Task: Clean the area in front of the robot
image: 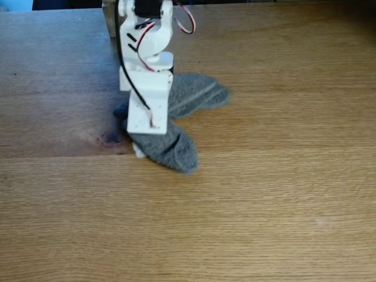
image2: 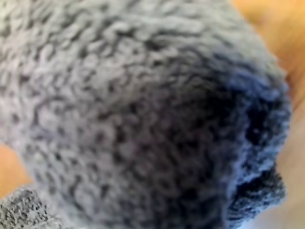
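Note:
The white robot arm (image: 145, 64), with its black motor block and red-and-black wires, reaches down from the top of the fixed view onto the oak tabletop (image: 264, 205). A grey terry cloth (image: 173, 147) lies bunched under and around my gripper (image: 141, 150). Only a small white fingertip (image: 138, 152) shows at the cloth's left edge. The gripper appears shut on the cloth, pressing it to the wood. A second lobe of cloth (image: 200, 94) trails to the right behind the arm. In the wrist view the grey cloth (image2: 133, 109) fills nearly the whole picture, very close and blurred.
A dark knot (image: 109, 138) marks the wood just left of the cloth. A post (image: 108, 17) stands behind the arm at the top edge. Bare tabletop stretches in front and to the right.

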### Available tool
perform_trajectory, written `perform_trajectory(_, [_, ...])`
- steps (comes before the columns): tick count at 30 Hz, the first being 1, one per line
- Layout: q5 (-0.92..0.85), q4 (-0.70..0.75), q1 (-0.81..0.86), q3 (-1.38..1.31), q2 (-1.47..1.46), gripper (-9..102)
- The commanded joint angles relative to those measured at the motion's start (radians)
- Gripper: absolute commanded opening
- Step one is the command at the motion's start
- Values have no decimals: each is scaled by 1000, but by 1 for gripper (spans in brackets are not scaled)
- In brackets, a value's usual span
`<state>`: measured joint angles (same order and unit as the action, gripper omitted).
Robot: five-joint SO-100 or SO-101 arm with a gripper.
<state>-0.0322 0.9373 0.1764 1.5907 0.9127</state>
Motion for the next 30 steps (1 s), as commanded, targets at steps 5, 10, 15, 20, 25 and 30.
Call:
perform_trajectory(5, [-80,23,-37,3,413,0])
perform_trajectory(10, [-141,161,144,3,566,0])
perform_trajectory(15, [-218,287,385,5,623,0])
perform_trajectory(20, [-270,350,604,5,597,0])
perform_trajectory(25, [-278,403,733,6,522,0])
perform_trajectory(30, [-264,374,790,6,413,0])
